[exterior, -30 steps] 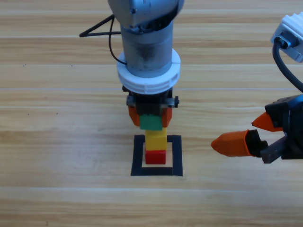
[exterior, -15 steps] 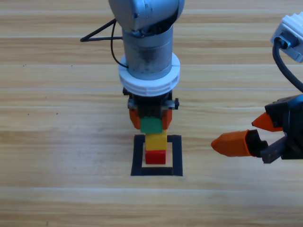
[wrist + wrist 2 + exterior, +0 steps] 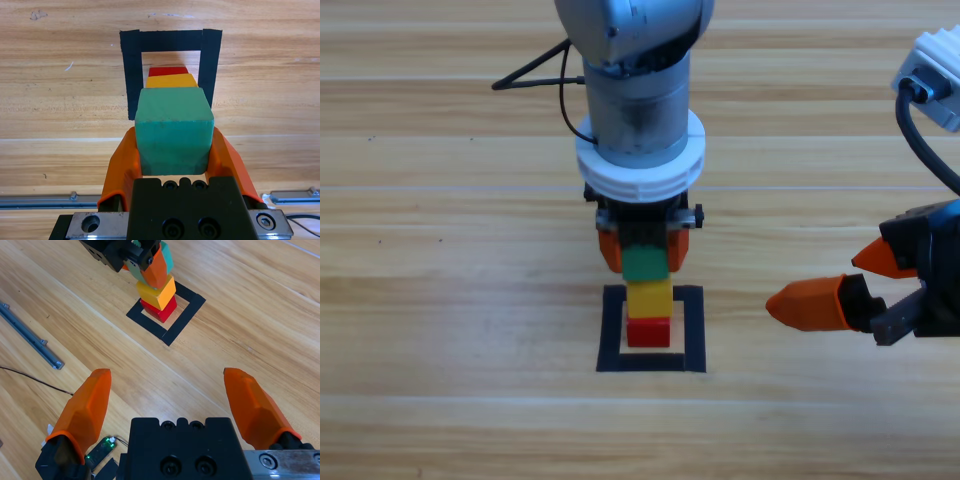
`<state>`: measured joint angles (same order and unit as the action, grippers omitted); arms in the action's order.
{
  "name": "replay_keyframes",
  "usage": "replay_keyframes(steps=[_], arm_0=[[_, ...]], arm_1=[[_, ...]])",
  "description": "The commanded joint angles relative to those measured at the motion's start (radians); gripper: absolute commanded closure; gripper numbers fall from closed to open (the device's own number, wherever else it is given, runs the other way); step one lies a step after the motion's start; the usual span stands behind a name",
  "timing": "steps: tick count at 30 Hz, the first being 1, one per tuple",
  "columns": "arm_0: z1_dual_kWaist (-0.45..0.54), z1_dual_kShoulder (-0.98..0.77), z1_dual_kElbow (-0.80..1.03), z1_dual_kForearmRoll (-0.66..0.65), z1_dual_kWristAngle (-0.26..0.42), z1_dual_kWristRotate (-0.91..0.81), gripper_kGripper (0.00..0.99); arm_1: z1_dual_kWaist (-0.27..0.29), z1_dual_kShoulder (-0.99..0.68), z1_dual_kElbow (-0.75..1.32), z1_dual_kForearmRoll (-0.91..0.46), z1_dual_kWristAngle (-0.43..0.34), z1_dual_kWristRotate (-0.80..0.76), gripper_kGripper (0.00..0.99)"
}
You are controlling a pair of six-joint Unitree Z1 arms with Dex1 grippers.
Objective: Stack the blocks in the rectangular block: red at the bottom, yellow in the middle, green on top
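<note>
Left gripper [image 3: 644, 250] slightly rightward, jaws clamped on smooth green cube [image 3: 644, 264]; right jaws apart.

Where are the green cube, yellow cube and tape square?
green cube [image 3: 174, 131], left wrist view, front face, held by jaws.
yellow cube [image 3: 649, 299], high view, visible side face.
tape square [image 3: 612, 330], high view, left strip.

We're at a robot lab bench, by the look of it: plain wooden table [image 3: 440, 300], black tape square [image 3: 652, 362] marked on it, metal rail [image 3: 30, 332] along one table edge, loose cable [image 3: 30, 377] and small circuit board w/ green LED [image 3: 102, 446] nearby.
</note>
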<state>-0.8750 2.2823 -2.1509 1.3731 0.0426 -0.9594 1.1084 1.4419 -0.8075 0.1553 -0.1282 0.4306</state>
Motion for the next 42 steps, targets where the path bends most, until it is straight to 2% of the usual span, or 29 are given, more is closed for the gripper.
replay_keyframes(steps=[1,28,37,39,42], arm_0=[[-0.007,0.057,-0.006,0.009,-0.006,-0.015,0.923],[-0.027,0.08,-0.012,0.009,-0.001,-0.025,0.915],[-0.027,0.092,-0.014,0.008,-0.001,-0.025,0.823],[-0.025,0.092,-0.018,0.008,-0.003,-0.025,0.758],[-0.027,0.094,-0.026,0.008,-0.004,-0.025,0.611]], arm_1=[[-0.024,0.003,0.005,0.017,-0.016,-0.001,0.001],[-0.024,0.012,0.005,0.017,-0.011,-0.007,0.001],[-0.024,0.009,0.007,0.017,-0.011,-0.012,0.001],[-0.024,0.0,0.01,0.013,-0.007,-0.013,0.001],[-0.024,-0.032,0.016,0.009,-0.004,-0.016,0.001]])
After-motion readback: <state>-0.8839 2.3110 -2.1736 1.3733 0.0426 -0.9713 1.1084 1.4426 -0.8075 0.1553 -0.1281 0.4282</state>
